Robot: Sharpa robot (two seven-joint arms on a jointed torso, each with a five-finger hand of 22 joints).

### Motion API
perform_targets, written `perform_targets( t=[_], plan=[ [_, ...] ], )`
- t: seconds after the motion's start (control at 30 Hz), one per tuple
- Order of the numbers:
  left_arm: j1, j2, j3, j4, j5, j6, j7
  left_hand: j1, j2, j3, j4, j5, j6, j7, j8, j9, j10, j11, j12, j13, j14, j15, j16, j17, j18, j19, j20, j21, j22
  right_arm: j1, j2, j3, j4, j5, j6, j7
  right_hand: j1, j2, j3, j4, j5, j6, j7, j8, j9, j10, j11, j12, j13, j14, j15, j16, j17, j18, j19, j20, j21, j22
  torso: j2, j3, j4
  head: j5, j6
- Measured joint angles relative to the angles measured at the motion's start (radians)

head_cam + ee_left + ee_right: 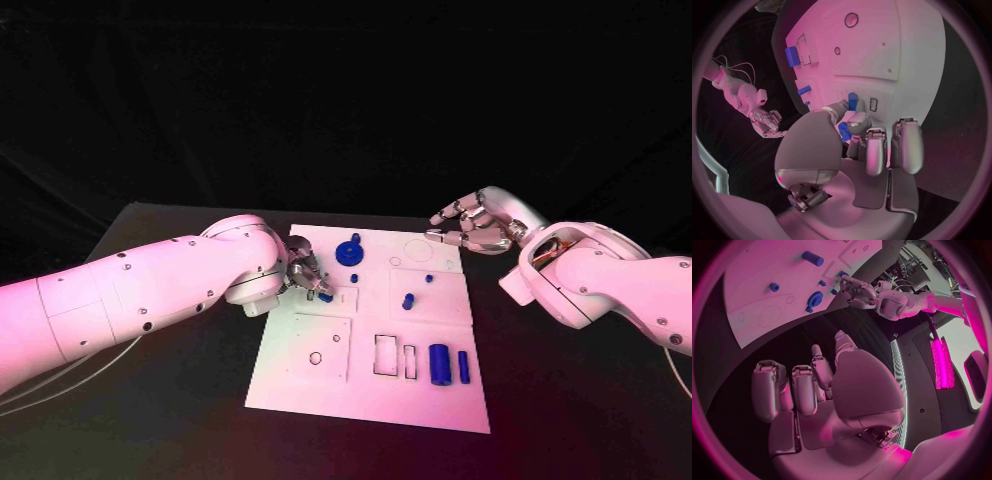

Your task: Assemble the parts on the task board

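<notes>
My two hands, the left and the right, are silver, on white arms. The board is plain white with thin dark outlines. The small parts on it are blue. The table is black.

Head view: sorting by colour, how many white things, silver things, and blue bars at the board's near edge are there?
White: 3, the left arm, the right arm and the task board
Silver: 2, the left hand and the right hand
Blue bars: 2, a thick bar and a thin bar
Total: 7
</notes>
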Motion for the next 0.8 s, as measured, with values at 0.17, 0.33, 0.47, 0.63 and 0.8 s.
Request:
perform_targets(
  t=[0.17,0.33,0.47,0.63,0.8],
  plan=[
    [0.000,-0.001,0.000,0.001,0.000,0.000,0.000,-0.004,0.004,0.003,0.003,0.003,0.000,0.000,0.000,0.000,0.000,0.000,0.000,0.000,0.000,0.000,0.000,0.000,0.000,0.000,0.000,0.000,0.000,0.000,0.000,0.000,-0.001,0.000,0.000,0.000,0.000,0.000,0.000,0.000,0.000,0.000,0.000,0.000,0.000,0.000,0.000,0.000,0.000,0.000,0.000,0.000,0.000,0.000,0.000,0.000,0.000,0.000,0.000,0.0001,0.0001,0.000,-0.002],
    [-0.001,-0.005,0.001,0.009,0.000,0.000,0.000,-0.004,0.004,0.003,0.003,0.003,0.000,0.000,0.000,-0.001,0.003,-0.003,0.000,0.000,0.000,0.000,0.000,0.000,0.000,0.000,0.000,0.000,0.000,0.000,0.000,0.000,-0.002,0.000,0.000,0.000,0.000,0.000,0.000,0.000,0.000,0.000,0.000,0.000,0.000,0.000,0.000,0.000,0.000,0.000,0.000,0.000,0.000,0.000,0.000,0.000,0.000,0.000,0.000,0.0000,0.0002,0.000,-0.001],
    [-0.002,-0.012,0.003,0.020,0.001,-0.006,0.000,-0.004,0.004,0.003,0.003,0.003,0.000,0.000,0.000,0.000,0.003,-0.003,0.004,0.002,0.000,0.000,0.000,0.000,0.000,0.000,0.000,0.000,0.000,0.000,0.001,0.000,-0.002,0.000,0.000,0.000,0.000,0.000,-0.003,-0.003,0.004,0.000,0.000,0.000,0.000,0.000,0.000,0.000,0.000,0.000,0.000,-0.004,0.000,0.000,0.000,0.000,-0.004,0.000,0.000,0.0000,0.0005,0.000,0.000],
    [-0.003,-0.021,0.008,0.034,0.001,-0.026,0.004,-0.018,-0.002,0.016,-0.010,0.003,0.000,0.000,0.007,0.000,0.007,-0.007,0.007,0.006,0.000,0.000,0.000,0.000,0.000,0.004,-0.004,0.000,0.000,-0.001,0.000,0.000,-0.002,0.000,0.000,0.000,0.000,0.000,-0.003,-0.003,0.004,0.000,0.000,0.000,0.000,0.000,0.000,0.000,0.000,0.000,0.000,-0.004,0.000,0.000,0.000,0.000,-0.004,0.000,0.000,-0.0005,0.0007,0.000,0.000],
    [-0.003,-0.025,0.009,0.037,0.001,-0.043,0.008,-0.020,-0.004,0.020,-0.015,0.003,0.000,0.000,0.007,0.001,0.007,-0.007,0.007,0.006,0.000,0.000,0.000,0.000,0.000,0.004,-0.004,0.000,0.000,-0.001,-0.001,0.000,-0.002,0.001,0.001,0.001,0.000,0.000,-0.003,-0.003,0.004,0.000,0.000,0.000,0.000,0.000,0.000,0.000,0.000,0.000,0.000,-0.004,0.000,0.000,0.000,0.000,-0.004,0.000,0.000,-0.0005,0.0012,0.000,0.000]
  ],
)
